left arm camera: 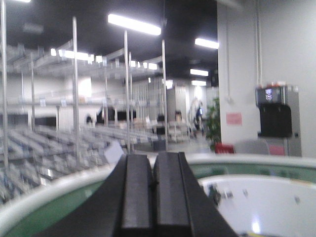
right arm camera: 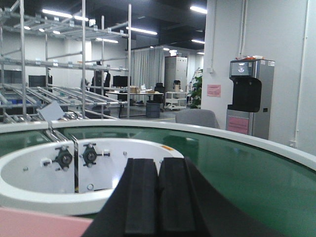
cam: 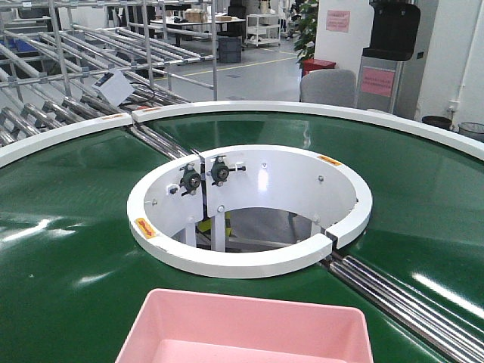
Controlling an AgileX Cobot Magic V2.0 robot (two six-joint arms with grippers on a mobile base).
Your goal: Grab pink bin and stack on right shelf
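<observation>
Pink bin (cam: 243, 329) sits on the green belt (cam: 60, 257); left pincer (left arm camera: 153, 163) and right pincer (right arm camera: 158, 165) look closed and empty, so open both before reaching its rim.

The front view's bottom edge cuts off the bin (cam: 246, 329); my left wrist's view is blurred throughout.

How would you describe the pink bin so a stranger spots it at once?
Find the green curved conveyor with its white inner ring. On that conveyor nearest the camera sits the pink bin, the only pale pink open tub there.
</observation>
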